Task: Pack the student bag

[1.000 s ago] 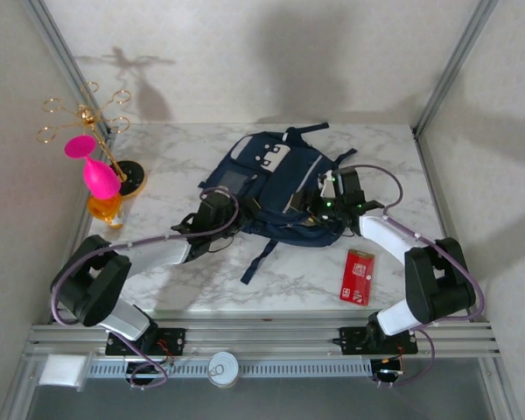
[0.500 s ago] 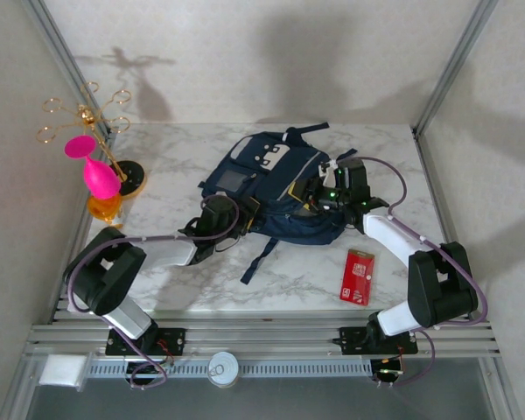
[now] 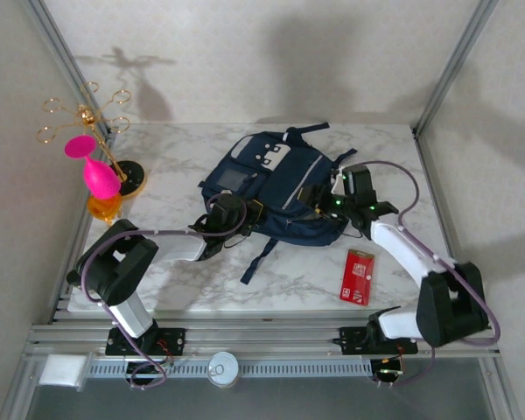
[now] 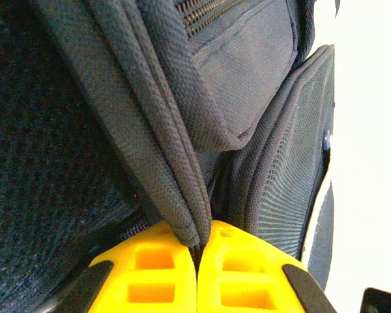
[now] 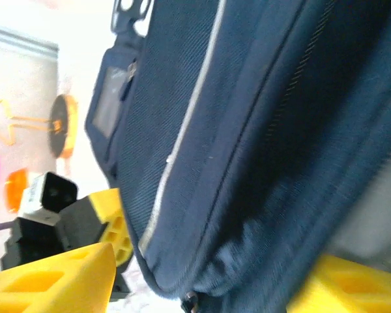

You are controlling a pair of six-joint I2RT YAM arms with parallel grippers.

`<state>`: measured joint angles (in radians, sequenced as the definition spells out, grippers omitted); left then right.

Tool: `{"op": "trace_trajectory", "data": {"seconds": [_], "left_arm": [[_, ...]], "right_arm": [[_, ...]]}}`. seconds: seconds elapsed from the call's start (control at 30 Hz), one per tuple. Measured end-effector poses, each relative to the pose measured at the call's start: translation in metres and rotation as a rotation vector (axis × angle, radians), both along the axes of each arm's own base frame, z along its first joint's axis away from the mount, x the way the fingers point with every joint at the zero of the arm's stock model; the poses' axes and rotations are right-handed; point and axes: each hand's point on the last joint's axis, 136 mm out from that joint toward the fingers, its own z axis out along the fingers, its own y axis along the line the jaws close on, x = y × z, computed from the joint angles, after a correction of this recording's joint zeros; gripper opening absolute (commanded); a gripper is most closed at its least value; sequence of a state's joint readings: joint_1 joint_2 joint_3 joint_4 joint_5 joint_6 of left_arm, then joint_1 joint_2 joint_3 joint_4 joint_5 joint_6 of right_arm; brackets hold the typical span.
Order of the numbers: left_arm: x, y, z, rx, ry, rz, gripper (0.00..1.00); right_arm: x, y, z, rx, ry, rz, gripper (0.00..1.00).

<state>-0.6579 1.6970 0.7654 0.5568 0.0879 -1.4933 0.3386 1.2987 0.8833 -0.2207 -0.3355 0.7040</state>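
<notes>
Table [image 3: 175, 271]: flat, white marble pattern with grey veining.

The student bag [image 3: 276, 179]: lies mid-table, front face up. Navy woven fabric, soft-sided, with a coarse mesh side panel, zips and a thin pale stripe across the front. Long axis runs roughly far to near, slightly skewed. The end with white patches and carry loop points to the far edge; the base and loose straps point towards the arms. Patch markings are too small to read.

Left gripper [image 4: 197, 244]: yellow ribbed fingers pressed together, pinching a folded seam of the bag's near left edge.

Right gripper [image 5: 202, 290]: yellow fingers spread wide with the bag's right-hand edge between them; contact cannot be told.

Gold wire stand [image 3: 87, 118]: far left, thin curled arms, carrying a glossy pink piece [image 3: 96, 175].

Red packet [image 3: 357, 276]: flat rectangle, near right; white print illegible.
</notes>
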Motion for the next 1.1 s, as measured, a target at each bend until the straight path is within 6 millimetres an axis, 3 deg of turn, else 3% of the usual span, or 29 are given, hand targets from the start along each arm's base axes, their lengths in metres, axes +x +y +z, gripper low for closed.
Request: {"op": "trace_trajectory", "data": {"seconds": [0.1,0.2,0.33,0.5,0.63,0.9,1.1], "left_arm": [[0.000,0.000,0.001,-0.001,-0.001,0.002,0.00],[0.001,-0.001,0.003,-0.007,-0.003,0.003,0.00],[0.002,-0.003,0.005,-0.018,-0.002,0.005,0.00],[0.003,-0.006,0.008,-0.016,-0.003,0.005,0.00],[0.003,-0.005,0.008,-0.012,-0.001,0.007,0.00],[0.004,-0.005,0.008,-0.011,-0.001,0.007,0.00],[0.006,-0.006,0.012,-0.012,-0.011,0.011,0.00]], "right_arm": [[-0.011,-0.024,0.011,-0.131,-0.038,-0.083,0.70],[-0.029,-0.024,0.013,-0.261,-0.049,-0.099,0.65],[-0.059,0.003,-0.001,-0.362,-0.034,-0.023,0.55],[-0.072,0.040,-0.033,-0.430,-0.003,0.067,0.47],[-0.065,0.055,-0.058,-0.467,0.013,0.084,0.44],[-0.034,0.062,-0.057,-0.470,-0.089,-0.007,0.34],[-0.026,0.058,-0.073,-0.506,-0.101,-0.058,0.30]]}}
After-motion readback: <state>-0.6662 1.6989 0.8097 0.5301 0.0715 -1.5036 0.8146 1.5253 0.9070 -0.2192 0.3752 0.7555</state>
